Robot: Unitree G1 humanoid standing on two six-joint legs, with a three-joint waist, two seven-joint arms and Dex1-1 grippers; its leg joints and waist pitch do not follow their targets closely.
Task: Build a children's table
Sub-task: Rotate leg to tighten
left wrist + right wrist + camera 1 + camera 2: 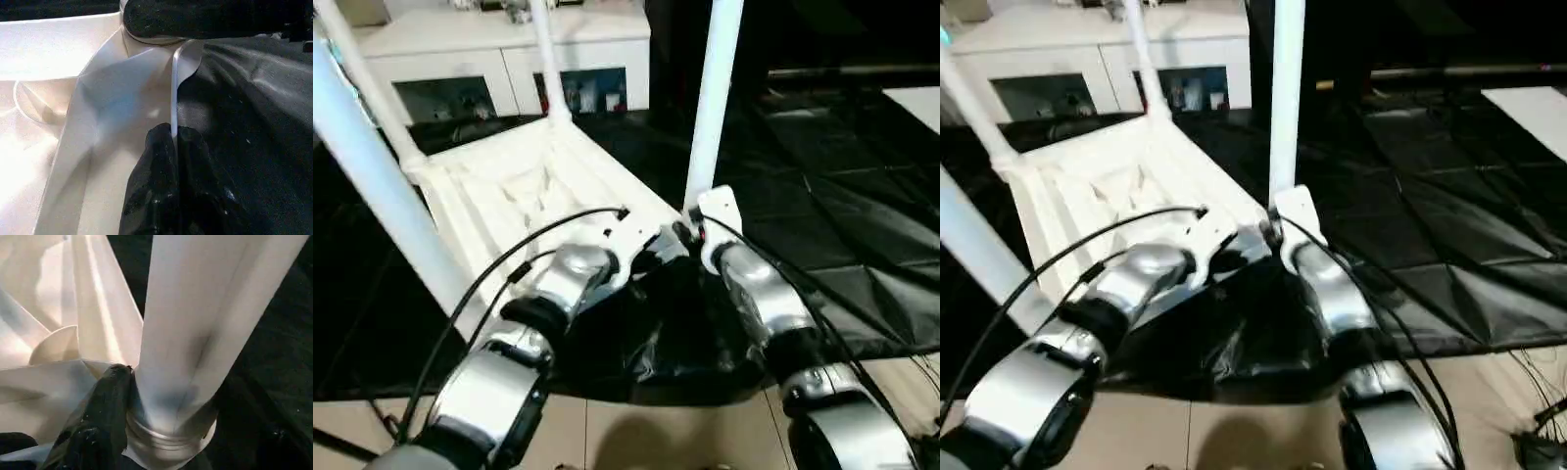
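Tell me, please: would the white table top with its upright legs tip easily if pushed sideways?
Probably somewhat. The table top lies upside down and broad, which steadies it, but the tall legs give leverage. Thin plastic looks light, so it may slide on the black cover.

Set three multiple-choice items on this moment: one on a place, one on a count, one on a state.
1. Where does the left end effector grip?
A. the table top's rim
B. a leg's tip
C. the cabinet

2. How many legs stand up from the table top?
A. one
B. two
C. four

3. How does the leg by the right end effector stand?
A. lying on the black cover
B. upright in a corner socket
C. held clear of the top

Answers: 1 A, its fingers pinch the thin white rim. 2 C, four white legs rise in the head views. 3 B, the near right leg stands with its base in the socket.
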